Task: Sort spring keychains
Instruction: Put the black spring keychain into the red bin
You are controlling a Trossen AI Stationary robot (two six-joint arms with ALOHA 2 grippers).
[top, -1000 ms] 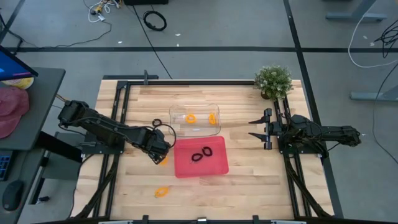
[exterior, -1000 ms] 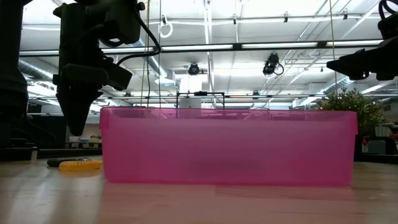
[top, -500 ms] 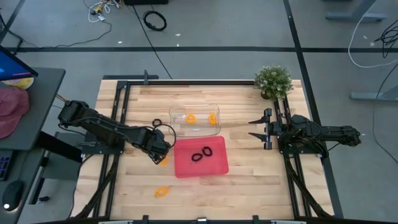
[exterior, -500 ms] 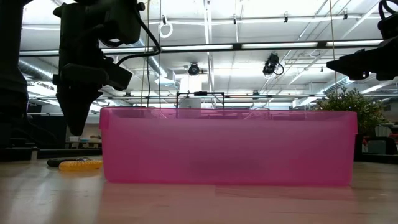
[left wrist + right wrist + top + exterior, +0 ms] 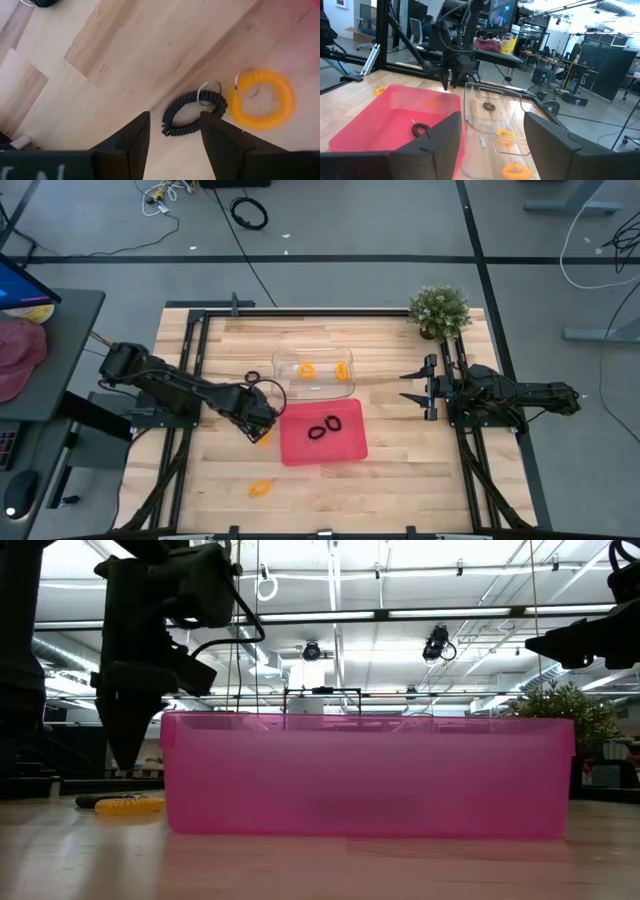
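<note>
Left fingers (image 5: pixel 131 145): parted, holding nothing; bare wood shows in the gap between them.
Left gripper (image 5: pixel 256 430): hangs just above the table at the left edge of the red tray (image 5: pixel 345 450), tips pointing down.
Black keychain under the left gripper (image 5: pixel 193 112): lies flat on the wood just ahead of the fingertips, its small metal ring close to the orange keychain beside it (image 5: pixel 261 99).
Same orange keychain, from above (image 5: pixel 262 438): on the table a little left of the red tray.
Right fingers (image 5: pixel 442 137): spread apart, empty.
Right gripper (image 5: pixel 415 387): held above the table's right side, pointing toward the trays, well apart from them.
Red tray contents: two black keychains (image 5: pixel 323 427) lying close together near its middle.
Clear tray (image 5: pixel 285 362): behind the red tray, touching or nearly touching it; holds two orange keychains (image 5: pixel 307 369), one at the middle, one toward its right wall.
Loose black keychain (image 5: pixel 252 376): on the wood left of the clear tray.
Loose orange keychain (image 5: pixel 261 488): near the front edge, left of the red tray.
Potted plant (image 5: pixel 439 310): far right corner of the table (image 5: pixel 400 480).
</note>
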